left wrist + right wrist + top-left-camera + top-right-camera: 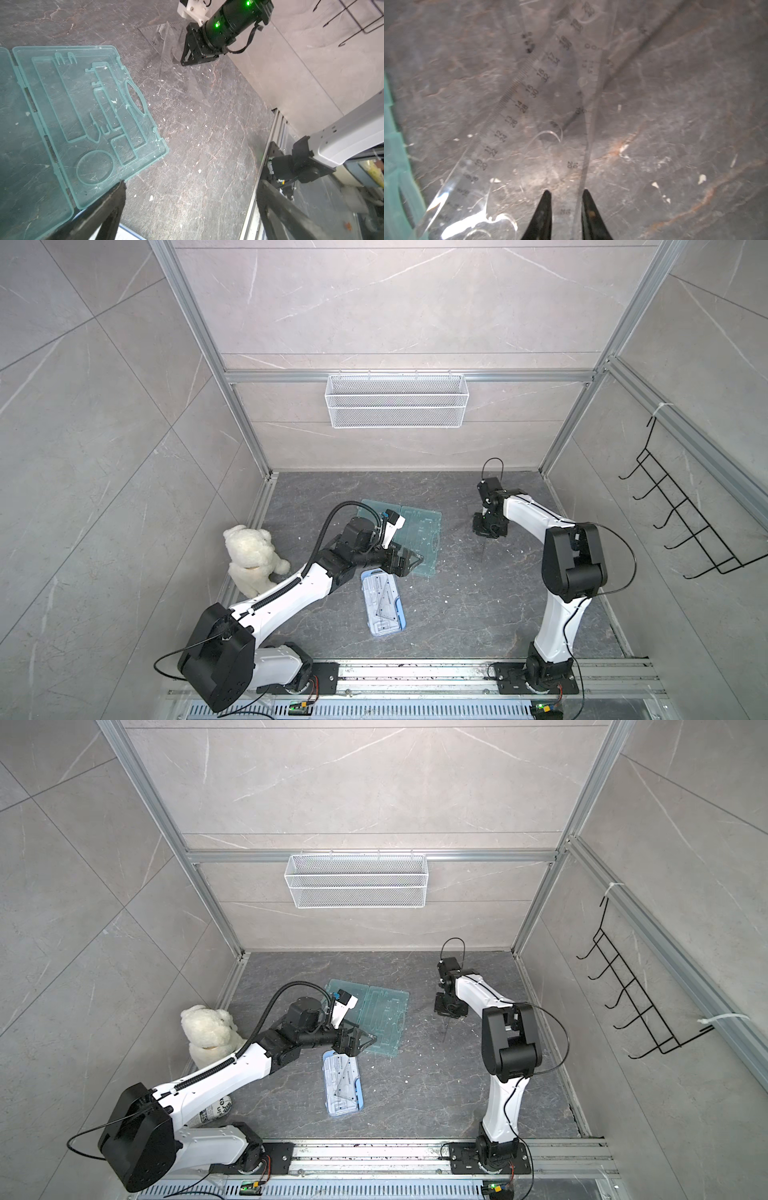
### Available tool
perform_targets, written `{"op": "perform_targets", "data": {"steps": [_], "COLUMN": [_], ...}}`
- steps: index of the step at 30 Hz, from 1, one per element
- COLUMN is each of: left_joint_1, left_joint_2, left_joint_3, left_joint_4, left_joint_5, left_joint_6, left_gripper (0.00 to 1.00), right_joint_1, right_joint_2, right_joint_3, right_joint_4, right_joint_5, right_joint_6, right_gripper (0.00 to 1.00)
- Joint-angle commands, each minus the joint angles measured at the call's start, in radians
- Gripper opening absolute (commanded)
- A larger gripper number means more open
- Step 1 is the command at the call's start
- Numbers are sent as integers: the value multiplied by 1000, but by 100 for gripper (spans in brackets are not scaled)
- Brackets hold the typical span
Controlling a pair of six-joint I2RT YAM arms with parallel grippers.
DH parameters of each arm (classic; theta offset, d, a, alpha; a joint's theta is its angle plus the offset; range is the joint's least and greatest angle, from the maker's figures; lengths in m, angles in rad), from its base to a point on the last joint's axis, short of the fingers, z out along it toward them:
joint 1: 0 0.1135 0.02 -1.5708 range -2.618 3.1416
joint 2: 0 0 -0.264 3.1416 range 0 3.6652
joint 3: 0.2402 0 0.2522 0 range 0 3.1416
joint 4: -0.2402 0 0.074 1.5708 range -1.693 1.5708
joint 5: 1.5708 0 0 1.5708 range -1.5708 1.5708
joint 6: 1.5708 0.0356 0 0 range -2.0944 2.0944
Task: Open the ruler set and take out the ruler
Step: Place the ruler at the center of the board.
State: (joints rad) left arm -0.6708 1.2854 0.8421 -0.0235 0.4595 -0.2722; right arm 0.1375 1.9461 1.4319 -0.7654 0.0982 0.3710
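Grey stone table (457, 614) is seen, with the green case (419, 531) lying open and flat. A clear ruler (542, 87) is pinched by the right gripper (564, 197), apart from the case. The left gripper (192, 182) is spread wide, with nothing held. Taking out looks nearly done; next the ruler should probably be laid down softly.
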Motion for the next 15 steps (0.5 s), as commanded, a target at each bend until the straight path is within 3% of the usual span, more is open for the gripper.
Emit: {"op": "perform_targets", "data": {"steps": [1, 9, 15], "left_joint_1": [-19, -33, -36], "left_joint_2": [-6, -25, -45], "left_joint_3": [42, 33, 31], "left_joint_4": [-56, -59, -68], "left_joint_5": [-37, -42, -46], "left_joint_6": [86, 80, 85], "left_gripper": [99, 100, 100], "right_joint_1": [-57, -193, -228], "right_joint_2": [-59, -68, -25], "right_joint_3": [-51, -96, -74], "right_joint_4": [20, 32, 48], "right_joint_5": [10, -13, -2], "right_joint_6": [82, 129, 46], "right_gripper": [17, 17, 17]}}
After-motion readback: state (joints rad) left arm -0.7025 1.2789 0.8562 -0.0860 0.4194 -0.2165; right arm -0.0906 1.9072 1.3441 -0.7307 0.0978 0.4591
